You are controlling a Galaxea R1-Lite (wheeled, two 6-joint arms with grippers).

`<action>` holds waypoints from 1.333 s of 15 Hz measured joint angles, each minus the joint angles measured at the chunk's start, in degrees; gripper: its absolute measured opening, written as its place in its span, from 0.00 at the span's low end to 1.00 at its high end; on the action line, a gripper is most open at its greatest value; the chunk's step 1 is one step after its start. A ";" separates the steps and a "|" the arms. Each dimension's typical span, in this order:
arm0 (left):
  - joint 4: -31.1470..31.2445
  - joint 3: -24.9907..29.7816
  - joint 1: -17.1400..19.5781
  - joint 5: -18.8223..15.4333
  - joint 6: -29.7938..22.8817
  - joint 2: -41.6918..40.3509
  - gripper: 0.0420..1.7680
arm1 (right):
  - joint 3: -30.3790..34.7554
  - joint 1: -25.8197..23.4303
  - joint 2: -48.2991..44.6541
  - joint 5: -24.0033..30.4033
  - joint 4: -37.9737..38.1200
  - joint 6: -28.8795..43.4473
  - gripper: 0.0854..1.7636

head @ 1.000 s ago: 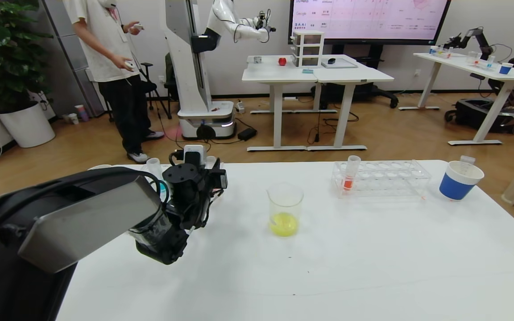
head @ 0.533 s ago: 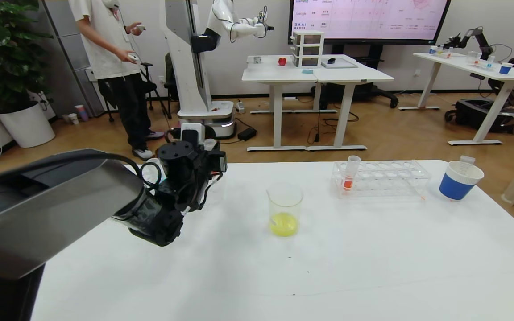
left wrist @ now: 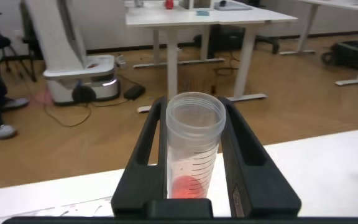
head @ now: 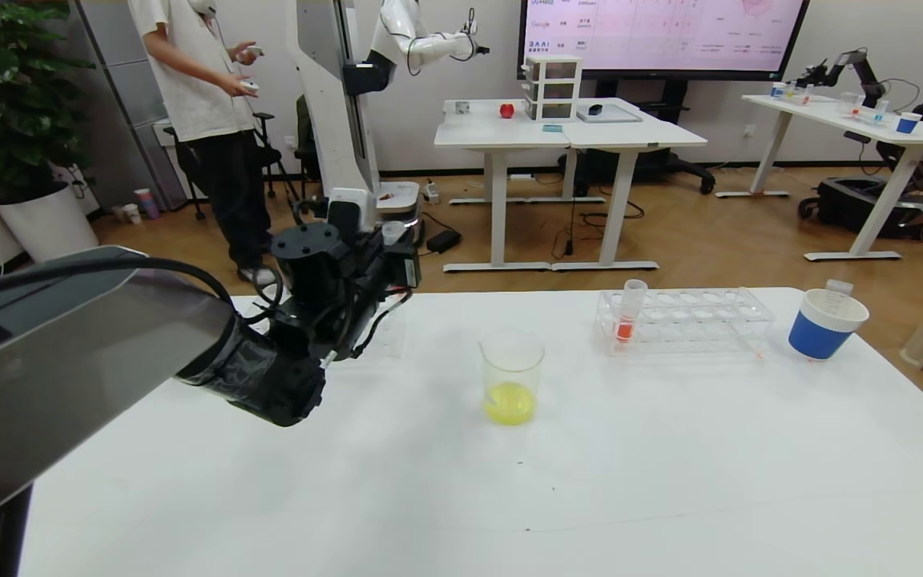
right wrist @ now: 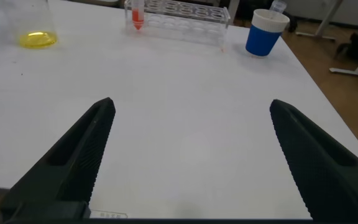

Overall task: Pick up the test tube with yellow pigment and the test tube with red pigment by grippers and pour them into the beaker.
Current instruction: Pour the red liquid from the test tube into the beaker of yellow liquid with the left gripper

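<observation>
L claw [left wrist: 194, 155] clamping red tube [left wrist: 191, 146] (upright), beaker [head: 512, 377] apart.

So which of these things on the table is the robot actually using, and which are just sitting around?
In use:
- left gripper, shut on a red test tube
- beaker, yellow liquid already inside

Just sitting around:
- right gripper, open and empty over the table
- clear rack holding another red tube
- blue-and-white paper cup
</observation>
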 joint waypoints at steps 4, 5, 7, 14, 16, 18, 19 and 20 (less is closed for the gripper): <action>-0.65 0.22 -1.46 -14.71 4.69 -0.41 0.28 | 0.00 0.00 0.00 -0.02 0.00 0.00 0.98; -0.91 0.27 -1.89 -17.96 7.17 -0.40 0.28 | 0.00 -0.01 0.00 -0.02 0.00 0.00 0.98; -1.77 0.22 -2.61 -24.99 12.17 -0.24 0.28 | 0.00 -0.01 0.00 0.00 0.00 0.00 0.98; -3.82 -0.96 -3.57 -41.45 32.74 2.38 0.28 | 0.00 0.00 0.00 -0.02 0.00 0.00 0.98; -3.04 -2.32 -2.80 -45.41 39.06 2.99 0.28 | 0.00 0.00 0.00 -0.02 0.00 0.02 0.98; -1.91 -5.13 -1.82 -49.08 44.80 3.73 0.28 | 0.00 0.00 0.00 -0.02 0.00 0.00 0.98; -1.63 -6.69 -1.34 -51.44 48.04 4.14 0.28 | 0.00 0.00 0.00 0.00 0.00 0.00 0.98; -0.98 -7.86 -0.94 -53.87 51.33 4.47 0.28 | 0.00 0.00 0.00 0.00 0.00 0.02 0.98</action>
